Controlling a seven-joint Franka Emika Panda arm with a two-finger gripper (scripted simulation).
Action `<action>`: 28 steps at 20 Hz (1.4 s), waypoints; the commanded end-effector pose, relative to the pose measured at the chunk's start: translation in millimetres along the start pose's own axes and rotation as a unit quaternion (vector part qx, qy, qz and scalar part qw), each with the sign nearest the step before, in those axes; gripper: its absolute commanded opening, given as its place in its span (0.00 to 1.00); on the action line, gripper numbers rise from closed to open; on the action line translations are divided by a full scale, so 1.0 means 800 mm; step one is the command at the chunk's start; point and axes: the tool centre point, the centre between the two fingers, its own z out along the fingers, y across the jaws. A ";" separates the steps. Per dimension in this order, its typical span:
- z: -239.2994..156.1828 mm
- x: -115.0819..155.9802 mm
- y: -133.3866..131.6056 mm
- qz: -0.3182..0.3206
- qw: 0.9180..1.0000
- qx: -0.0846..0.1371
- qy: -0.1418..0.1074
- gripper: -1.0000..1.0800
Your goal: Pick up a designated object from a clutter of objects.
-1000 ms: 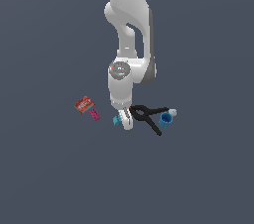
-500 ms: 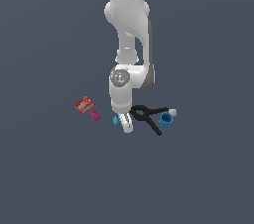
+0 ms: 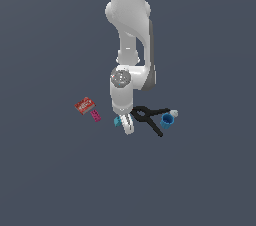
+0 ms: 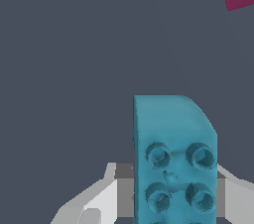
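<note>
The gripper [image 3: 124, 124] stood low over the teal studded brick [image 4: 173, 158], its fingers [image 4: 96, 200] flanking the brick's sides. Whether they pinched it could not be told. A black spring clamp [image 3: 148, 117] lay just beside.

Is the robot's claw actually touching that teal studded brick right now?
Cannot tell. In the wrist view the teal brick sits between the gripper's fingers, but the meeting edges are hidden. The exterior view is too small to show contact.

Your arm sank slightly over the last second, bringing the pincer [image 3: 123, 122] lower around the teal brick [image 3: 118, 120].
</note>
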 end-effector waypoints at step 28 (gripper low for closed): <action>-0.207 -0.074 -0.105 0.001 1.000 -0.001 0.001 0.00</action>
